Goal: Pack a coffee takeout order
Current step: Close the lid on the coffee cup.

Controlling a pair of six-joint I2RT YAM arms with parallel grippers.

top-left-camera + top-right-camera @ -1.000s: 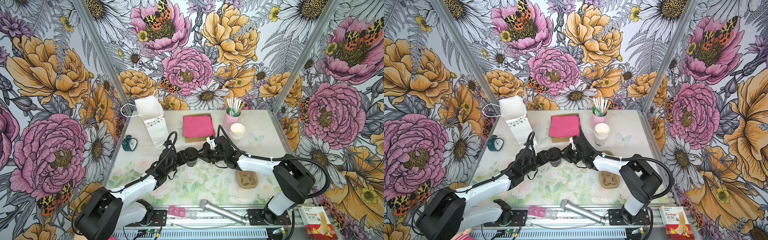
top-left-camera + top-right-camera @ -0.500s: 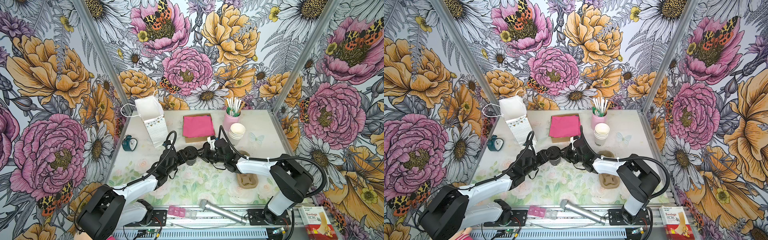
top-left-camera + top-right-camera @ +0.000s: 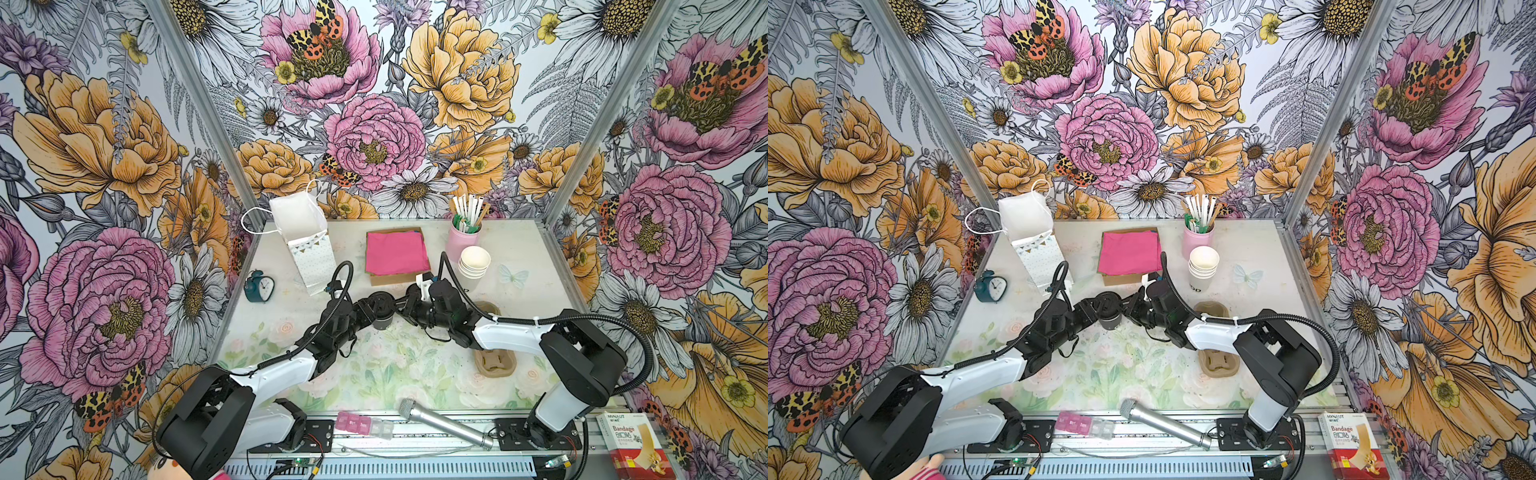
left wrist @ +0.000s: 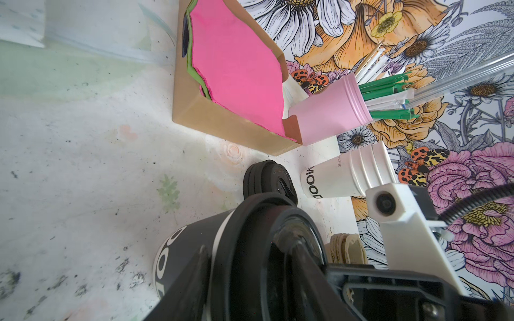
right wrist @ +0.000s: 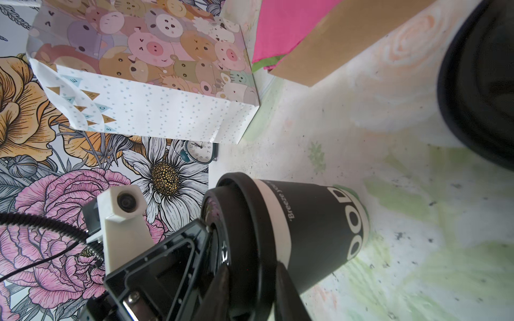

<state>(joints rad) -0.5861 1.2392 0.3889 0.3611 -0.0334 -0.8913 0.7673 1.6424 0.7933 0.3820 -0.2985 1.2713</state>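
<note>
A dark paper cup (image 3: 381,319) (image 3: 1109,323) with a white band stands mid-table with a round black lid (image 3: 381,301) (image 4: 250,236) (image 5: 244,222) on top. My left gripper (image 3: 369,309) (image 4: 247,247) is closed on it from the left, one finger across the lid top and one along the cup wall (image 4: 189,250). My right gripper (image 3: 402,307) (image 5: 253,269) pinches the lid's rim from the right, above and below. The pink napkin (image 3: 397,251) (image 3: 1129,251) lies in a cardboard tray (image 4: 222,122) behind.
A white gift bag (image 3: 307,245) stands open at the back left, with a teal clock (image 3: 258,286) beside it. A stack of white cups (image 3: 473,264) and a pink jar of stirrers (image 3: 463,239) stand back right. Spare black lids (image 4: 267,183) sit behind the cup. A brown carrier (image 3: 494,361) lies under my right arm.
My right gripper has stayed at the cup, its wrist shifting slightly to the right. The cup, its lid and the left gripper have stayed nearly still.
</note>
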